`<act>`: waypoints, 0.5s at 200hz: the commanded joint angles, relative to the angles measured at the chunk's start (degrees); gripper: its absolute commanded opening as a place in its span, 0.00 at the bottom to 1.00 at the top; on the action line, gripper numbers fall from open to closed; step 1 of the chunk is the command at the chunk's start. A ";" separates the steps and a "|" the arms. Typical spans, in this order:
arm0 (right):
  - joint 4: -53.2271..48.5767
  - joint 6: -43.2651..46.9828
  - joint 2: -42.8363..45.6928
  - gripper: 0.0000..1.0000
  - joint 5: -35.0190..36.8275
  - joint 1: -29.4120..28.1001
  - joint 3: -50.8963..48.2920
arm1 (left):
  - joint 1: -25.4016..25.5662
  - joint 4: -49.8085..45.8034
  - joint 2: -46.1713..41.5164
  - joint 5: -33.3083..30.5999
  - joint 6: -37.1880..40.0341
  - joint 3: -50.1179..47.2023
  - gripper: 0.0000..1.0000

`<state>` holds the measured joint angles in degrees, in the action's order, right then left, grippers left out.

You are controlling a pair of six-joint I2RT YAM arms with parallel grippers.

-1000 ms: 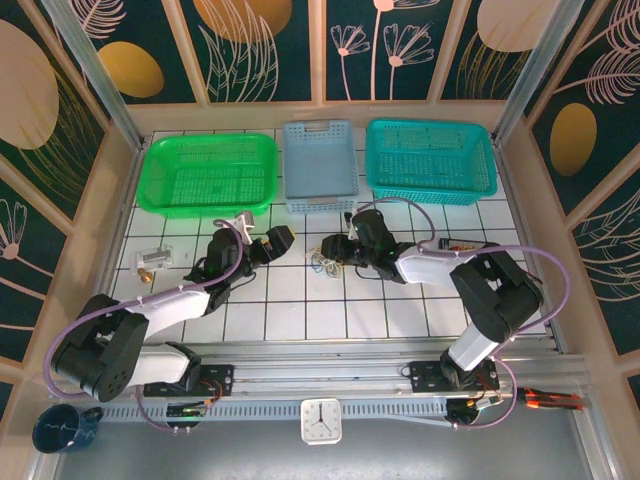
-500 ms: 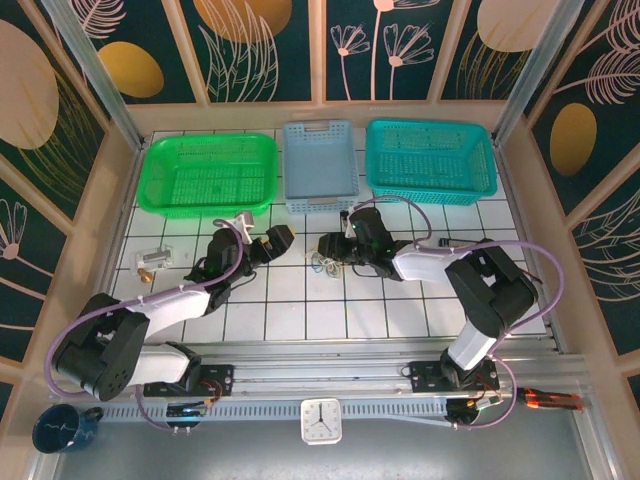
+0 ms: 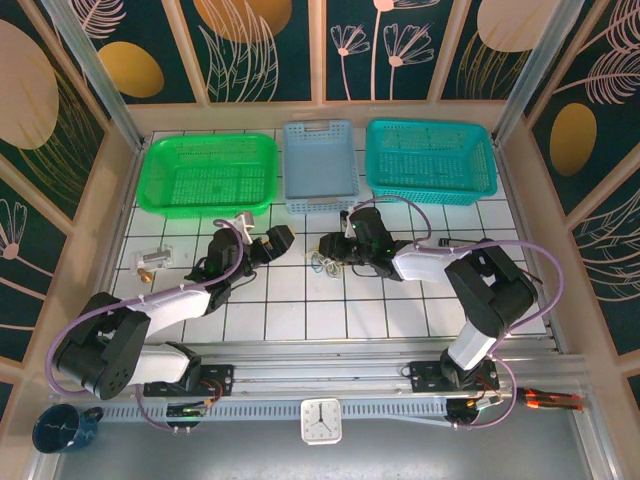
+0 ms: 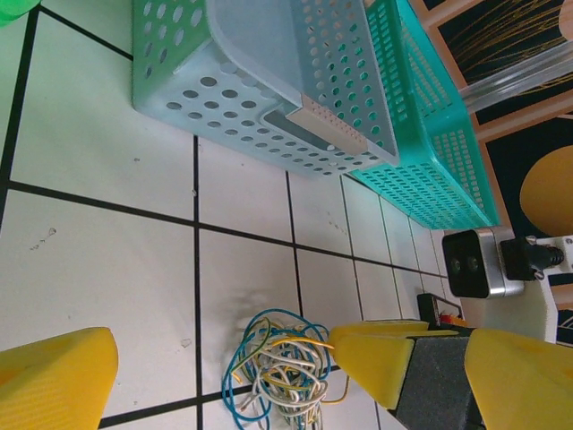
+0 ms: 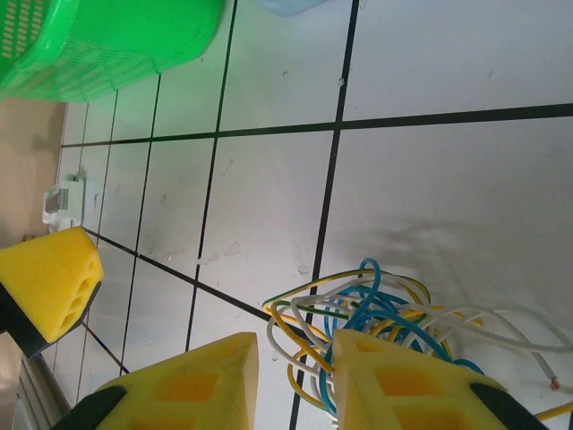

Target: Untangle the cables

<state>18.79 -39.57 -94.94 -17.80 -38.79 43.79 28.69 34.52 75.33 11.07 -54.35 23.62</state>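
The cables [image 3: 322, 263] are a small tangle of white, blue and yellow cords on the white tiles between my two grippers. My right gripper [image 3: 336, 249] reaches the tangle from the right. In the right wrist view its yellow fingers [image 5: 188, 385] stand a little apart, and a few white and yellow loops of the cables [image 5: 376, 300] lie in the gap of the right gripper [image 5: 295, 372], unclamped. My left gripper [image 3: 283, 238] hovers left of the tangle, wide open. In its own view the cables [image 4: 277, 367] lie ahead of the left gripper [image 4: 291, 358], with a right-arm finger [image 4: 376, 358] touching them.
Three baskets line the back: green [image 3: 210, 172], grey-blue [image 3: 320, 165] and teal [image 3: 430, 158]. The grey-blue basket [image 4: 269, 81] stands just behind the tangle. A small white and brass part [image 3: 152, 260] lies at the left, and a dark object [image 3: 466, 245] at the right.
My right gripper has slid a little left onto the tangle and its jaws have narrowed. The left arm has not moved.
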 commanded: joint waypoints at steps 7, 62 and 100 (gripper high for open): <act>2.13 -0.49 -0.49 0.25 -0.79 -0.44 1.39 | 0.27 2.74 0.34 -0.79 -0.76 -0.47 0.99; 3.08 -1.03 -1.50 0.25 -1.18 -0.42 1.21 | 0.31 2.83 0.13 -0.95 -0.88 -0.58 0.99; 3.27 -1.21 -2.51 0.28 -1.09 -0.49 1.36 | 0.32 3.01 0.10 -1.04 -1.03 -0.76 0.99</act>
<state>20.75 -40.03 -96.09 -18.17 -38.79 43.79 28.69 34.52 75.33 10.87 -54.37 23.62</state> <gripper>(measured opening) 0.281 0.989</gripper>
